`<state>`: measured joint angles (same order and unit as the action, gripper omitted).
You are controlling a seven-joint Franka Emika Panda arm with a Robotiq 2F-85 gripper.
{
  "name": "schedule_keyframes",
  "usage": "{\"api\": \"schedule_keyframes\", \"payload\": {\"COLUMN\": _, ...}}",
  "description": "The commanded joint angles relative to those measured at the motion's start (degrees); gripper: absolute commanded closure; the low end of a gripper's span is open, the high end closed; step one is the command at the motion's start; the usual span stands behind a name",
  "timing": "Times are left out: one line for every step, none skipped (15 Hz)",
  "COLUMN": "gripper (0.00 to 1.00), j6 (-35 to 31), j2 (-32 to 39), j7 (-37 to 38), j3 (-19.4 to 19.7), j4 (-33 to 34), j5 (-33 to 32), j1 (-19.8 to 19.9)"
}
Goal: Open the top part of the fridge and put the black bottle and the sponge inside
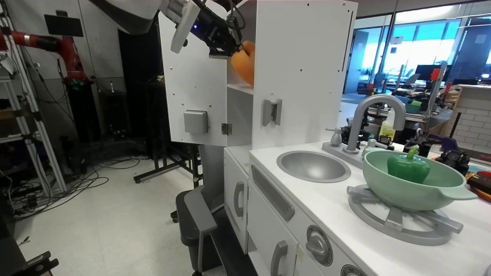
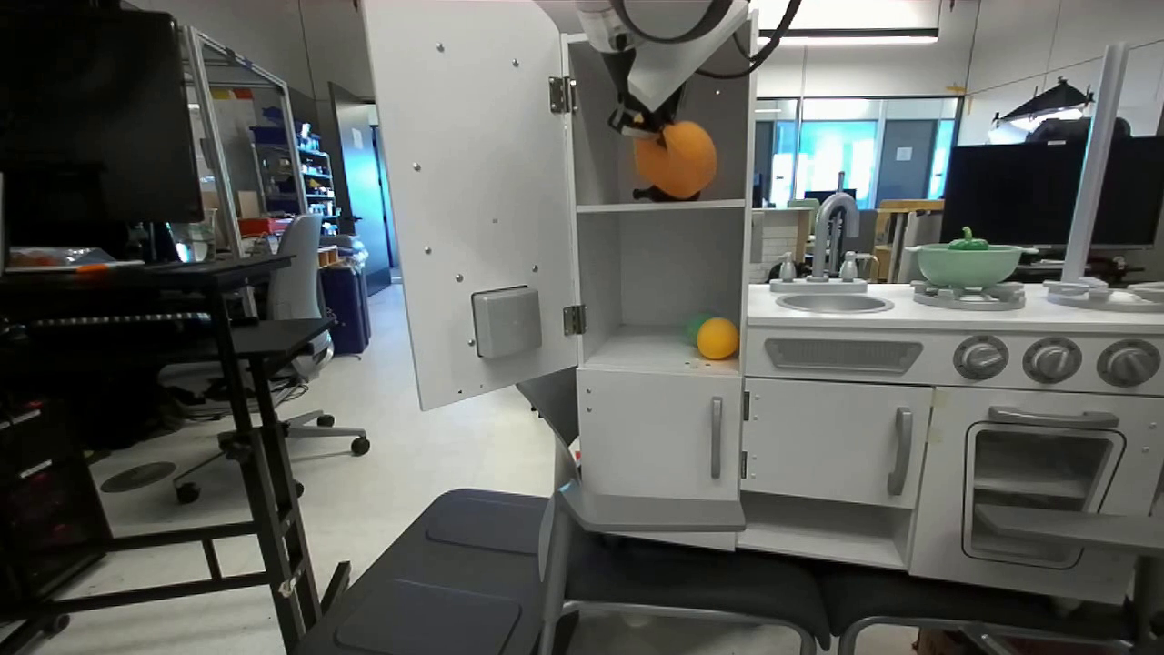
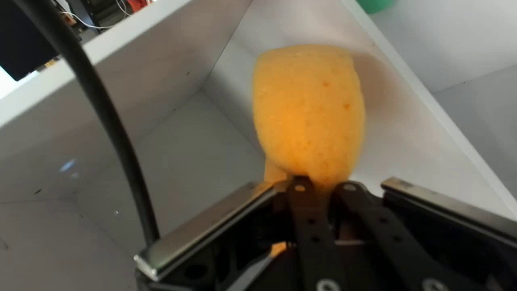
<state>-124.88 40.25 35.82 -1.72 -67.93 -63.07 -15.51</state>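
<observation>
The fridge's upper door (image 2: 473, 209) stands swung wide open in both exterior views. The orange sponge (image 2: 680, 162) is within the upper compartment, above its shelf (image 2: 659, 207). Pinched at its near end, it fills the middle of the wrist view, where the sponge (image 3: 309, 109) bulges out past the fingertips. My gripper (image 3: 319, 190) is shut on it; in an exterior view the gripper (image 1: 238, 50) reaches in past the door from above. A dark shape (image 2: 649, 194) on the shelf, mostly hidden by the sponge, looks like the black bottle lying down.
An orange ball (image 2: 717, 337) and a green object (image 2: 697, 327) sit in the compartment below. The cabinet side wall (image 1: 295, 73) flanks the opening. Chairs stand in front, including a grey backrest (image 1: 213, 168). A green bowl (image 1: 383, 184) with a green pepper rests on the counter's burner.
</observation>
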Motion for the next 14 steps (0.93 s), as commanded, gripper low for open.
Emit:
{"api": "schedule_keyframes", "payload": {"gripper": 0.98, "j6": -0.52, "j2": 10.19, "j7": -1.73, "j3": 3.01, "j4": 14.13, "j5": -0.13, "j1": -1.18}}
{"api": "schedule_keyframes", "payload": {"gripper": 0.98, "j6": -0.15, "j2": 12.25, "j7": -2.31, "j3": 3.51, "j4": 16.9, "j5": 0.24, "j1": -1.36}}
{"api": "schedule_keyframes", "payload": {"gripper": 0.98, "j6": 0.03, "j2": 14.35, "j7": -2.53, "j3": 4.15, "j4": 19.71, "j5": 0.38, "j1": -1.62}}
{"api": "schedule_keyframes", "payload": {"gripper": 0.98, "j6": -0.3, "j2": 16.52, "j7": -2.87, "j3": 4.66, "j4": 22.48, "j5": 0.7, "j1": -1.48}}
{"api": "schedule_keyframes", "payload": {"gripper": 0.98, "j6": 0.15, "j2": 18.24, "j7": -3.54, "j3": 5.04, "j4": 25.23, "j5": 1.26, "j1": -1.59}}
{"api": "schedule_keyframes", "payload": {"gripper": 0.98, "j6": 0.44, "j2": 20.04, "j7": -4.29, "j3": 5.36, "j4": 27.93, "j5": 1.8, "j1": -1.62}}
{"api": "schedule_keyframes", "payload": {"gripper": 0.66, "j6": 0.65, "j2": 21.48, "j7": -4.45, "j3": 5.83, "j4": 29.86, "j5": 2.18, "j1": -1.72}}
{"api": "schedule_keyframes", "payload": {"gripper": 0.64, "j6": 1.15, "j2": 22.67, "j7": -5.09, "j3": 6.23, "j4": 31.87, "j5": 2.64, "j1": -1.94}}
{"api": "schedule_keyframes", "payload": {"gripper": 0.58, "j6": 1.45, "j2": 23.32, "j7": -5.07, "j3": 4.66, "j4": 32.9, "j5": 1.31, "j1": -1.18}}
{"api": "schedule_keyframes", "payload": {"gripper": 0.49, "j6": 1.22, "j2": 23.96, "j7": -5.11, "j3": 4.68, "j4": 33.74, "j5": 1.31, "j1": -1.1}}
{"api": "schedule_keyframes", "payload": {"gripper": 0.43, "j6": 1.39, "j2": 24.55, "j7": -5.31, "j3": 4.59, "j4": 34.71, "j5": 1.36, "j1": -1.23}}
{"api": "schedule_keyframes", "payload": {"gripper": 0.36, "j6": 1.53, "j2": 25.02, "j7": -5.36, "j3": 4.54, "j4": 35.57, "j5": 1.39, "j1": -1.37}}
{"api": "schedule_keyframes", "payload": {"gripper": 0.28, "j6": 1.5, "j2": 25.3, "j7": -5.35, "j3": 4.49, "j4": 36.1, "j5": 1.38, "j1": -1.44}}
{"api": "schedule_keyframes", "payload": {"gripper": 0.21, "j6": 1.74, "j2": 25.42, "j7": -5.63, "j3": 4.32, "j4": 36.66, "j5": 1.52, "j1": -1.63}}
